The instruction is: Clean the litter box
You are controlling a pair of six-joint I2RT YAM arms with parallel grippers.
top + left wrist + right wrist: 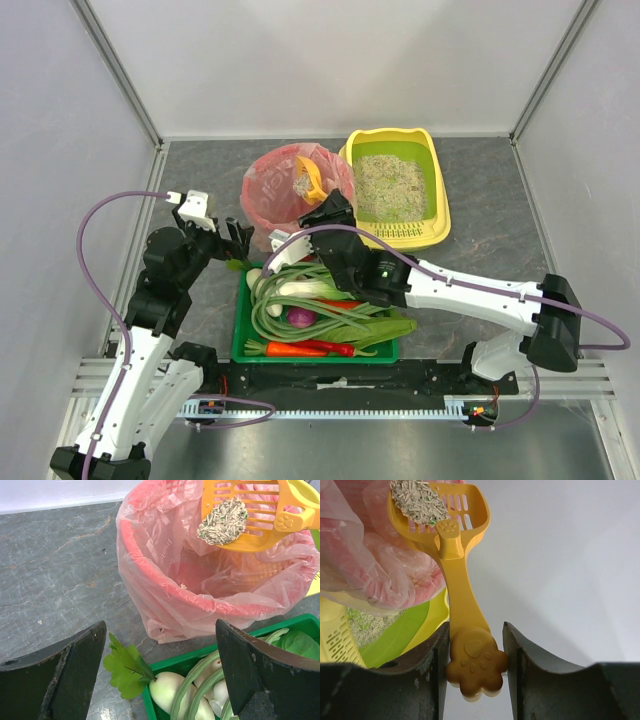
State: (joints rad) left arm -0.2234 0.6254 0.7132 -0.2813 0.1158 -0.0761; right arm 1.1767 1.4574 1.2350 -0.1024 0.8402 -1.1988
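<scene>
The yellow litter box (432, 190) with green lining and grey-beige litter (391, 187) stands at the back right; a part shows in the right wrist view (400, 632). My right gripper (322, 213) (476, 652) is shut on the paw-shaped handle of an orange slotted scoop (462, 587) (311, 180) (260, 515). The scoop holds a clump of litter (222, 521) (417, 501) over the red bin with a pink bag (285, 195) (200, 575). My left gripper (232, 243) (160, 680) is open and empty beside the bin.
A green vegetable tray (242, 340) (150, 700) with long beans, white radish, carrot and chilli sits in front of the bin. Grey walls and metal posts enclose the dark table.
</scene>
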